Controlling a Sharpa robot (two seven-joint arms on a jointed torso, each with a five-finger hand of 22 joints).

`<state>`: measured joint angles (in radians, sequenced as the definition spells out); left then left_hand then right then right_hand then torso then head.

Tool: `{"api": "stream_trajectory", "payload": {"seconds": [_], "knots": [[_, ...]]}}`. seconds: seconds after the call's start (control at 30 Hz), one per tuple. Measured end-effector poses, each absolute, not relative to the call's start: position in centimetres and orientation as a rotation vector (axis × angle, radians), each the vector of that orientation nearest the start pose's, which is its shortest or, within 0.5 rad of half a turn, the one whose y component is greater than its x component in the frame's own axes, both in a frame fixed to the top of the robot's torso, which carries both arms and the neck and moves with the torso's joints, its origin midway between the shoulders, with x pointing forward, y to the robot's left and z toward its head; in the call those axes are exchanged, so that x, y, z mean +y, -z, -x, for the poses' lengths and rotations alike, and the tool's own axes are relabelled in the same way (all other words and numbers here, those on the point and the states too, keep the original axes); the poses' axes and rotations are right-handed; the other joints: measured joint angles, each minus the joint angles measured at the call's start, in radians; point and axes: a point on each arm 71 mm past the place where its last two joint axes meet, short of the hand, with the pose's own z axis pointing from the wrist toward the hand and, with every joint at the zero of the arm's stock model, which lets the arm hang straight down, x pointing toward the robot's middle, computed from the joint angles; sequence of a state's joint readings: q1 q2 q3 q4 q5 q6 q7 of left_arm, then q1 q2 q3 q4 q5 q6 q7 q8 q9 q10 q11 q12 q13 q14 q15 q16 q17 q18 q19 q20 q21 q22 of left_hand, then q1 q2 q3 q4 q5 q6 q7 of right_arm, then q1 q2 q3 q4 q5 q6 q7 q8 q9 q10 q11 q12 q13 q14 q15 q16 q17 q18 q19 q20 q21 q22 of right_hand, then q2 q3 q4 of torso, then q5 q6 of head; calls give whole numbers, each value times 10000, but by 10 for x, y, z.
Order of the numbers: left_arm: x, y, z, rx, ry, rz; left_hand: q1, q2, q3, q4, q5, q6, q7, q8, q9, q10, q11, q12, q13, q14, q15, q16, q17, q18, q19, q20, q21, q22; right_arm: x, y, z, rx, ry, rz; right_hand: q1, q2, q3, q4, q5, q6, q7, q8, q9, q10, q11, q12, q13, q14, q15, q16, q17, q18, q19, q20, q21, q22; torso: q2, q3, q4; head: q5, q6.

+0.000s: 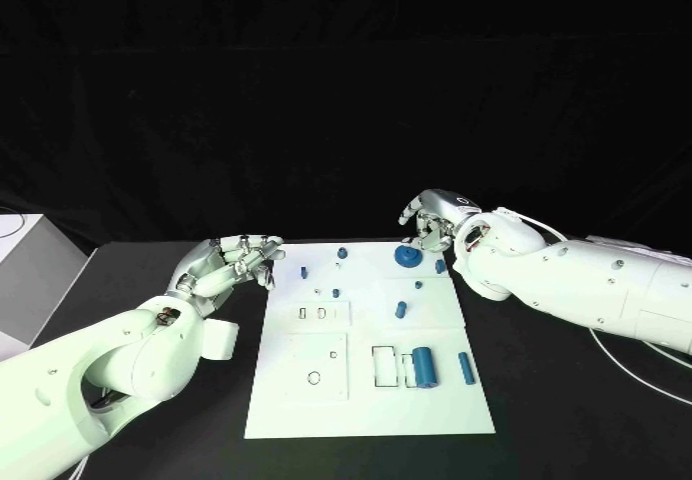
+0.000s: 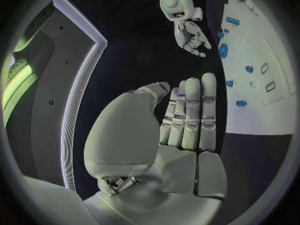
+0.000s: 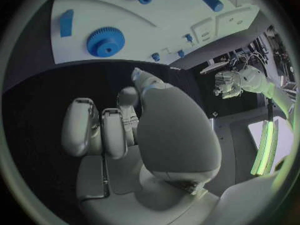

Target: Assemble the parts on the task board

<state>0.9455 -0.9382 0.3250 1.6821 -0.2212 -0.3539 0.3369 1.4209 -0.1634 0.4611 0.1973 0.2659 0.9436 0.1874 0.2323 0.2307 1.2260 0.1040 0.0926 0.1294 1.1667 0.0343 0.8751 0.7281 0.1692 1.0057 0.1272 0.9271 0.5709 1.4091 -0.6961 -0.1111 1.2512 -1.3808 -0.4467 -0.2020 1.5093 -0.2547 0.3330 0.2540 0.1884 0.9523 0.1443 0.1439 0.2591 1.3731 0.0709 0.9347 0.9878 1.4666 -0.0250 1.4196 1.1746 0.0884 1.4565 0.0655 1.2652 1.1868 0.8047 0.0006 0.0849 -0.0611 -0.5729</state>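
The white task board (image 1: 361, 400) lies in the middle of the black table. A blue gear (image 1: 408, 256) sits at its far edge, with several small blue pegs (image 1: 402, 310) scattered over the far half. A blue cylinder (image 1: 424, 367) and a thin blue bar (image 1: 466, 367) lie on the near right. My left hand (image 1: 238, 260) hovers at the board's far left corner; in its wrist view the fingers (image 2: 190, 115) are stretched out and hold nothing. My right hand (image 1: 437, 222) hangs just beyond the gear (image 3: 105, 41), its fingers (image 3: 100, 127) loosely bent and empty.
A white box (image 1: 29, 260) stands at the table's left edge. A white cable (image 1: 627, 365) runs over the table on the right, under my right arm. Several cut-out slots (image 1: 315, 378) mark the board's near half.
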Motion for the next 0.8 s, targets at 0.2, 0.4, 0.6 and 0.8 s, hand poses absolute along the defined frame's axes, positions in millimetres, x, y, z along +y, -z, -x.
{"api": "stream_trajectory", "payload": {"seconds": [0.2, 0.4, 0.6, 0.8], "knots": [[222, 148, -465, 12969, 16003, 10273, 0, 0, 0, 0, 0, 0, 0, 0, -1, 1, 0, 0, 10, 0, 0, 0, 0, 0, -36, 36, 46, 24, -234, 112, -571, 15315, -4073, -418, -466, 52, -297, 44, 423, -63, 28, 267, 188, 933, -74, 5896, 3191, -1, 73, 1128, 1330, -427, 108, 190, 1570, 1207, -10, 24, -35, -66, -5], [220, 150, -466, 13019, 16041, 10303, 0, 0, 0, 0, 0, 0, 0, 0, -2, -36, 35, 0, 10, 0, 0, 35, -1, 1, -36, 36, 45, 23, -238, 115, -578, 15768, -3748, -534, -539, 46, -796, 179, 422, -199, 156, 300, 311, 912, 21, 6342, 3203, -19, 197, 1432, 1340, -590, 95, 282, 2258, 1213, 4, -2, -17, -162, -30], [220, 151, -466, 13053, 16031, 10324, 0, 0, 0, 0, 0, 0, 0, 0, -2, -36, 35, 0, 9, 0, 0, 35, -1, 1, -36, 36, 45, 22, -231, 120, -582, 16073, -3565, -547, -579, 86, -1003, 246, 422, -326, 216, 300, 324, 928, 37, 6342, 3203, 15, 231, 1470, 1340, -590, 94, 298, 2338, 1213, 15, -20, 12, -231, -93], [220, 151, -466, 13080, 16052, 10301, 0, 0, 0, 0, 0, 0, 0, 0, 6, -36, 34, 0, 8, 0, 0, 35, -2, 1, -36, 36, 45, 22, -229, 129, -585, 16304, -3335, -599, -579, 86, -1096, 294, 422, -402, 221, 299, 335, 947, 55, 6342, 3202, -20, 267, 1470, 1339, -590, 96, 353, 2378, 1212, 50, -27, 47, -289, -147]]}}
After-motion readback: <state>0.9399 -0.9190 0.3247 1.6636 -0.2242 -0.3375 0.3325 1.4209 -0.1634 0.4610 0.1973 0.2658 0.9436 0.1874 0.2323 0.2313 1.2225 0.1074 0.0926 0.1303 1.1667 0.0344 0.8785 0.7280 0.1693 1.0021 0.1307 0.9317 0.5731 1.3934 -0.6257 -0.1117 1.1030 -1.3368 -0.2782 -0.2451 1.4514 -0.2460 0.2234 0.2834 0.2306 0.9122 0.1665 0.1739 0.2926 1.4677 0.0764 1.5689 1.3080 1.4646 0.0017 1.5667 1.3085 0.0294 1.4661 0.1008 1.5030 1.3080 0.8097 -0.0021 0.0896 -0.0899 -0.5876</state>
